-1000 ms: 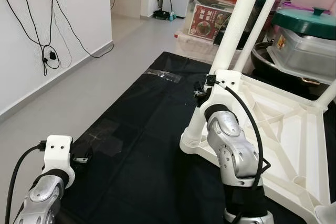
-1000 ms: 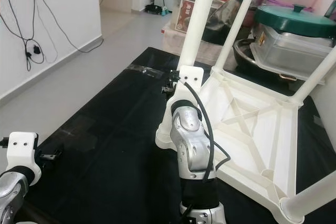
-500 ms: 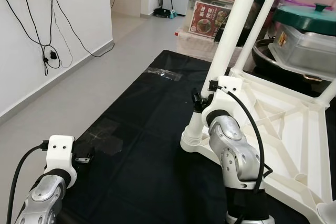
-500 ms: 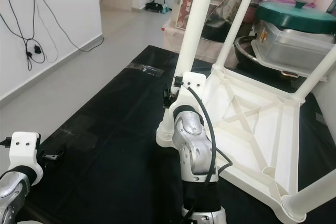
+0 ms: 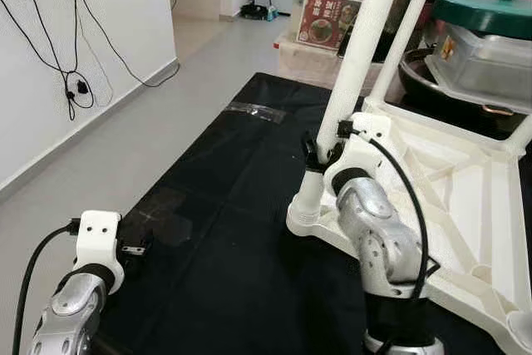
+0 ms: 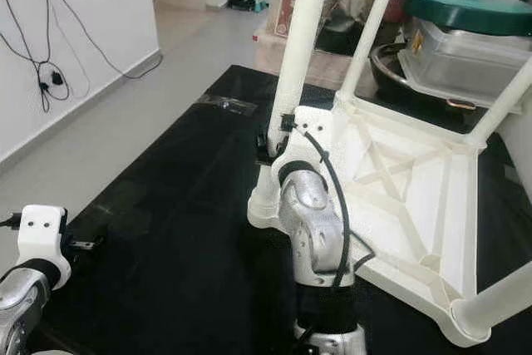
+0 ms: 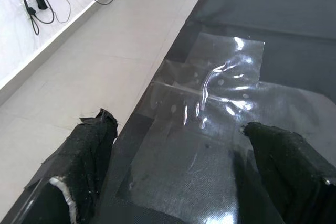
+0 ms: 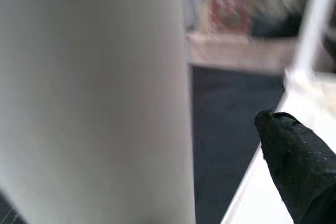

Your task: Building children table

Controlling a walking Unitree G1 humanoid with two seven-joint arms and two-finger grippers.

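Even, bright indoor light, soft shadows. Head views sharp. Glare streaks on clear tape [image 7: 210, 93] over black mat [image 7: 294, 24]. Right wrist view blurred: white leg [image 8: 94, 93] close, out of focus; background at 1 o'clock hazy.

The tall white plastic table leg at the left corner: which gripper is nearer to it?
Right. The right gripper is at the white table leg; the left gripper hovers over the black mat, apart.

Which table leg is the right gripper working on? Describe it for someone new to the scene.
An upturned white table lies on a black mat, its legs pointing up. The leg in question rises from the corner nearest the mat's middle, with the right gripper at its lower part. It is the leftmost leg; a thinner-looking one stands just behind it.
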